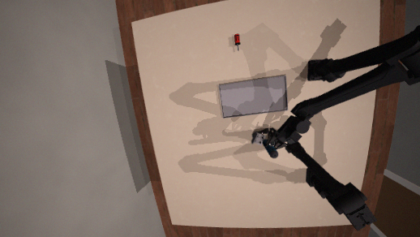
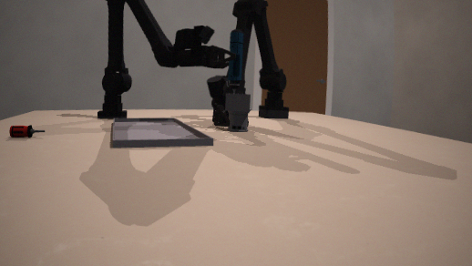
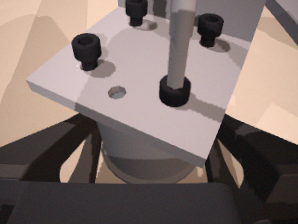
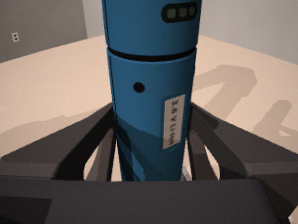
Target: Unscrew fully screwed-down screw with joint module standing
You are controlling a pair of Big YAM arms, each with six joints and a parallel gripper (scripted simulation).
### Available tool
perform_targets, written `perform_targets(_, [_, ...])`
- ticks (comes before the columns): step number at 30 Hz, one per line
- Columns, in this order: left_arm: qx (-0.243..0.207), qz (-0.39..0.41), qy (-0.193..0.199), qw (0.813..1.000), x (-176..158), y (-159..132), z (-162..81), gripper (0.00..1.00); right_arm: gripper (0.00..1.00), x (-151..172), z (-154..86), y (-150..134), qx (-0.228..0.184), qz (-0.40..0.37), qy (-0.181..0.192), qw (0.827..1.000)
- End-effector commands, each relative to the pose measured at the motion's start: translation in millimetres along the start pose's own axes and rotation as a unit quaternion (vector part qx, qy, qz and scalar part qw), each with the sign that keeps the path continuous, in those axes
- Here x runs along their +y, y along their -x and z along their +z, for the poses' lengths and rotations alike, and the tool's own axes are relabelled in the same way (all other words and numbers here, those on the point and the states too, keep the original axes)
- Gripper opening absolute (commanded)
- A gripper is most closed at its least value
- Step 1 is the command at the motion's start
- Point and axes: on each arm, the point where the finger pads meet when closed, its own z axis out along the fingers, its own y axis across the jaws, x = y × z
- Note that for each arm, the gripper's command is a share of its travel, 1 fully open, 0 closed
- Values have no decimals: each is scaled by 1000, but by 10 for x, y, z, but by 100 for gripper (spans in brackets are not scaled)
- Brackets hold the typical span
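The grey joint module stands on the table with its flat bracket on top. In the left wrist view, three black screws stand raised out of the bracket, and a small empty hole lies near the front. The bit of the electric screwdriver sits in the socket of a fourth screw at the bracket's near edge. My right gripper is shut on the blue barrel, held upright. My left gripper grips the module's body from both sides, low down.
A shallow grey tray lies just beside the module. A small red-handled screwdriver lies far off near the table's edge. Both arms meet at the module.
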Motion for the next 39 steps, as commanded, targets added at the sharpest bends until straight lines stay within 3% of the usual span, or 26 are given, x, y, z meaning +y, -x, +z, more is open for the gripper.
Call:
perform_targets(1, [1,7,-5,1000,-26,-106,-38,59,42,52,23,103,-22,-5,3,1000])
perform_targets(39, [1,8,-5,1000,-26,-106,-38,59,42,51,-6,56,-19,-5,3,1000])
